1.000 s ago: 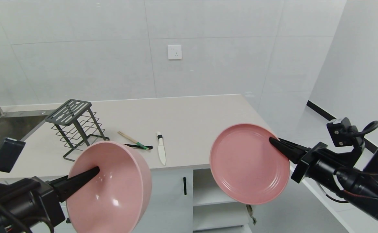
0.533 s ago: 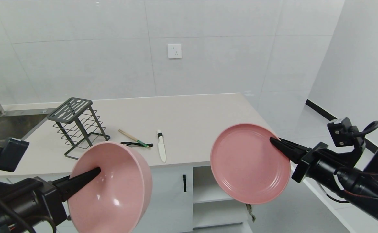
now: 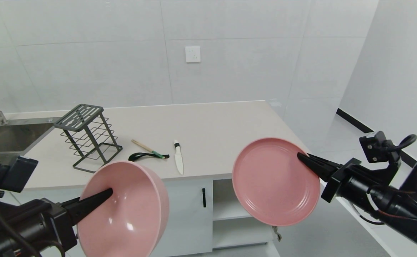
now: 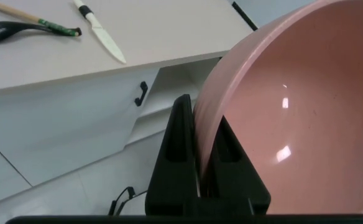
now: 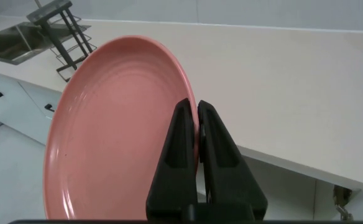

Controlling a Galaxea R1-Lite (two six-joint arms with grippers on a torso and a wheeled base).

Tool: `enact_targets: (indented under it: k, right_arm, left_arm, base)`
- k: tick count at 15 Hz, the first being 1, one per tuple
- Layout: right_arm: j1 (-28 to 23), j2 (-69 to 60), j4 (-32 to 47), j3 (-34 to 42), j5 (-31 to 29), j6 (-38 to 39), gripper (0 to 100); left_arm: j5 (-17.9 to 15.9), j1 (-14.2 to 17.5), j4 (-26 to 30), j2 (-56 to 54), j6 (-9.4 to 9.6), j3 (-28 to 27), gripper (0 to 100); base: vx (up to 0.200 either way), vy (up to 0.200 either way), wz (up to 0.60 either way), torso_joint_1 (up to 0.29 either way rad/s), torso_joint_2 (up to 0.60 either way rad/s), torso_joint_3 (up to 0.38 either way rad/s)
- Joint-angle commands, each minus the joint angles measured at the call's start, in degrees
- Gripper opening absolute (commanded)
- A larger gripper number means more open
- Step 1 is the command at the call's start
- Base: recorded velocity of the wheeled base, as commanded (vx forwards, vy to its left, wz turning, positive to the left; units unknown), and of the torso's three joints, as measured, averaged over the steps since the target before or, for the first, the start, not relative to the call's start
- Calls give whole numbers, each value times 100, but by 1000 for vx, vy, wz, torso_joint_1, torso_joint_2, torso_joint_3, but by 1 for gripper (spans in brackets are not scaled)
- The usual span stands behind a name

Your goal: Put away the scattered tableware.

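At the left end of the worktop (image 3: 215,121) stands a wire rack (image 3: 87,137). Off the front edge, in the air, the pink bowl (image 3: 133,214) hangs tipped on edge — the left gripper (image 3: 108,193) has its jaws clenched on the rim. Off the front right corner the pink plate (image 3: 269,185) is pinched at its rim in the jaws of the right gripper (image 3: 300,156). Near the front edge lie a knife (image 3: 178,162), chopsticks (image 3: 143,146) and a black spoon (image 3: 140,156).

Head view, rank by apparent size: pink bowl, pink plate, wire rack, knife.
1-2. pink bowl and pink plate: about equal, so not ranked. Both are held near the camera, and the frame edge cuts off part of the bowl.
3. wire rack
4. knife
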Motion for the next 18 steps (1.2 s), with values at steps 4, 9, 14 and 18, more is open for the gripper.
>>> enact_targets:
  k: [4,9,14,18]
  right_arm:
    - [24,22,-12,18,4,-8,0]
    - [32,13,-12,1,4,-8,0]
    - [217,189,-12,10,4,-8,0]
    - [226,180,-12,-8,4,-8,0]
  left_arm:
    - [-2,0,-11,137,1,22,0]
    - [-2,0,-11,137,1,-4,0]
    - [-2,211,-46,102,1,-40,0]
    - [-37,228,-266,357,36,136,0]
  base:
    - [0,0,0,-128,260,117]
    - [0,0,0,-109,212,105]
    - [0,0,0,-17,34,19]
    - [0,0,0,0,0,0]
